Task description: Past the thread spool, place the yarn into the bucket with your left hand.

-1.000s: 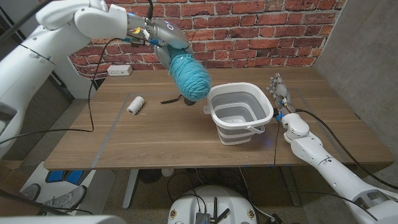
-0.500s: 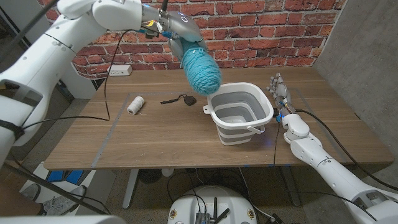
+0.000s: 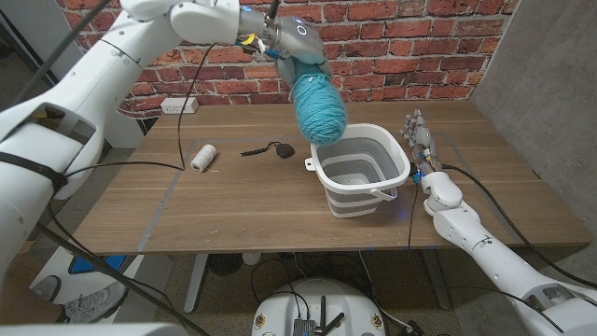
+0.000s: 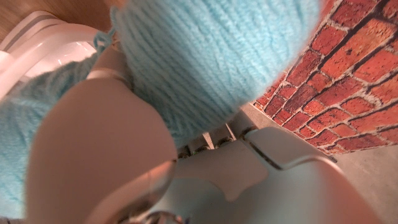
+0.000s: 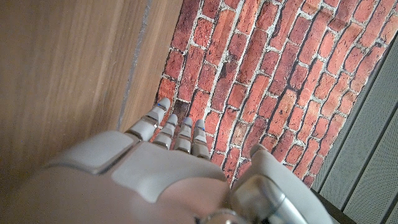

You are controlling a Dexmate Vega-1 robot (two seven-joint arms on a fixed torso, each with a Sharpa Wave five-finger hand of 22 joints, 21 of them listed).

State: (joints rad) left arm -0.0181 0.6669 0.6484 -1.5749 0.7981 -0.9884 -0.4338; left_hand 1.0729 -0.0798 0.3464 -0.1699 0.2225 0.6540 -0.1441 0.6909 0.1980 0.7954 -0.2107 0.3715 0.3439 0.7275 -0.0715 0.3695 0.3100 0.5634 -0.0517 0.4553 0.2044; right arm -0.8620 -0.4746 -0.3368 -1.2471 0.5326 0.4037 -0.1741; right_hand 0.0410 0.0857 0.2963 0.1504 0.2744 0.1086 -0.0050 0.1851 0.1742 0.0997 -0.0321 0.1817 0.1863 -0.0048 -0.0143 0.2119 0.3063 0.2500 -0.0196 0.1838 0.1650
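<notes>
Yarn hangs gripped below left hand.

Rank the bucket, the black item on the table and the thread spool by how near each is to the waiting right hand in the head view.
From the right hand:
1. Bucket, just beside it, toward the table's middle.
2. Black item, beyond the bucket, mid-table.
3. Thread spool, farthest, on the robot's left side.
</notes>
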